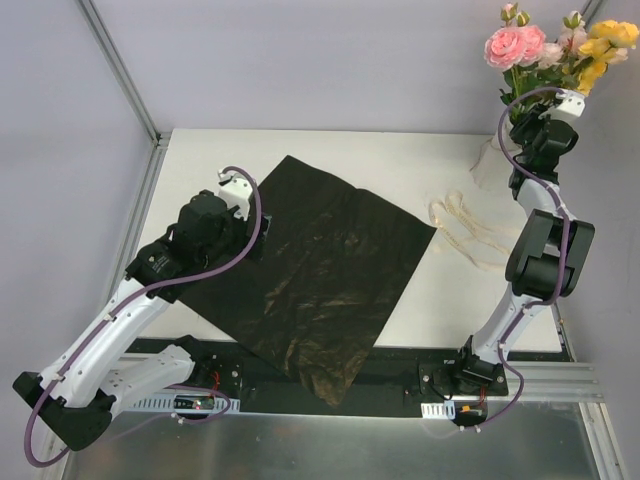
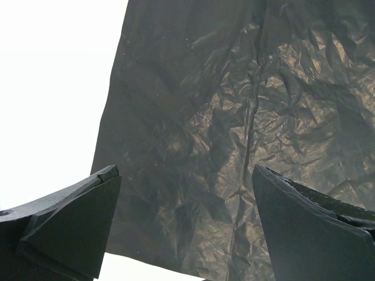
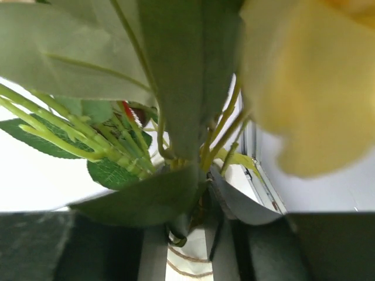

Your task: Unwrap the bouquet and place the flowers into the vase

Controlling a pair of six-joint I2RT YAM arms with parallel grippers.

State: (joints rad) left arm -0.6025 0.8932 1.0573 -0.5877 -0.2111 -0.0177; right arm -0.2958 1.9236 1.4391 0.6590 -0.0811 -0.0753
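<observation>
1. Check the left gripper (image 2: 184, 171): its fingers (image 2: 70, 222) stand wide apart with nothing between them. It hangs over the left part of the black sheet (image 1: 310, 270).
2. Note that the black sheet lies spread flat in the middle of the table (image 1: 400, 160), crumpled, with its near corner over the table's front edge.
3. Locate the flowers (image 1: 517, 45) at the far right corner. Their pink, peach and yellow heads stand upright above the right gripper (image 3: 187, 249).
4. Check the right gripper: the green stems run down between its fingers (image 3: 153, 254), which show a narrow gap. You cannot tell whether they press on the stems.
5. Locate the vase (image 1: 486, 160) just left of the right arm, partly hidden. The stem ends are hidden.
6. Note the cream ribbon (image 1: 465, 225) lying loose beside the sheet.
</observation>
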